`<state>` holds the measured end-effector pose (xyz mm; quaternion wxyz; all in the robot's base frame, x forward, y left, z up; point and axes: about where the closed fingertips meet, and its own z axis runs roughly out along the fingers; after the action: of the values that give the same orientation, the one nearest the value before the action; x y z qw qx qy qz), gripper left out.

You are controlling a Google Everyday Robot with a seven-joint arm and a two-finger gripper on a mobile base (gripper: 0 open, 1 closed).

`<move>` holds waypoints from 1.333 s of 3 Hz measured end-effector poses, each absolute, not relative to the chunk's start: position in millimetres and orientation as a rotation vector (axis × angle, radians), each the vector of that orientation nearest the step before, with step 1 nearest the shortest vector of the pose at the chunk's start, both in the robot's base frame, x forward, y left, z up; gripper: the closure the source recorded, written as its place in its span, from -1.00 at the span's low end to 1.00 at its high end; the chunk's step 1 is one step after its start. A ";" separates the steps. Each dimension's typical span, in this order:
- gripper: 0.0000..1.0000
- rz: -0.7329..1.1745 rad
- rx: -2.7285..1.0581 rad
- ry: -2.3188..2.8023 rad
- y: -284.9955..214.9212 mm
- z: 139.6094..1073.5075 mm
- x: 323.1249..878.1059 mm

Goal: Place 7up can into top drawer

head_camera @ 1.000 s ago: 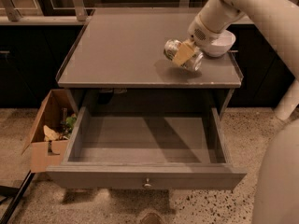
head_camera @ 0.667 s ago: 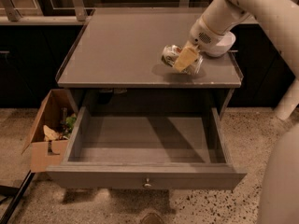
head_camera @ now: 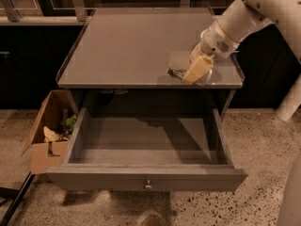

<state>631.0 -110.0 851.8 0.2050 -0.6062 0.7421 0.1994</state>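
Note:
The 7up can [head_camera: 178, 61], silvery with a shiny end, lies sideways at the front right of the grey cabinet top [head_camera: 127, 46]. My gripper [head_camera: 188, 69] comes down from the right and is shut on the can, with one tan finger [head_camera: 198, 68] across the can's right side. The can is at or just above the surface, close to the front edge. The top drawer [head_camera: 141, 178] is pulled fully open below; its inside shows nothing in it and its small round knob [head_camera: 148, 185] faces me. The can is above the drawer's rear right part.
A raised lip runs along the cabinet top's edges. An open brown cardboard box [head_camera: 44, 152] with scraps stands on the floor left of the drawer. My white arm [head_camera: 235, 22] fills the upper right. The floor is speckled stone.
The gripper and the can have moved at the front right of the top, closer to its front edge. The white bowl seen beside them earlier no longer shows.

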 end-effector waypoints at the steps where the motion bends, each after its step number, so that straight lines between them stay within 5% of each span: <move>1: 1.00 0.569 -1.694 2.054 -110.4 851.9 629.4; 4: 1.00 0.754 -1.700 1.838 -78.8 851.9 582.6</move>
<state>582.6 -78.8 851.9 0.2606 -0.6278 0.6786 0.2783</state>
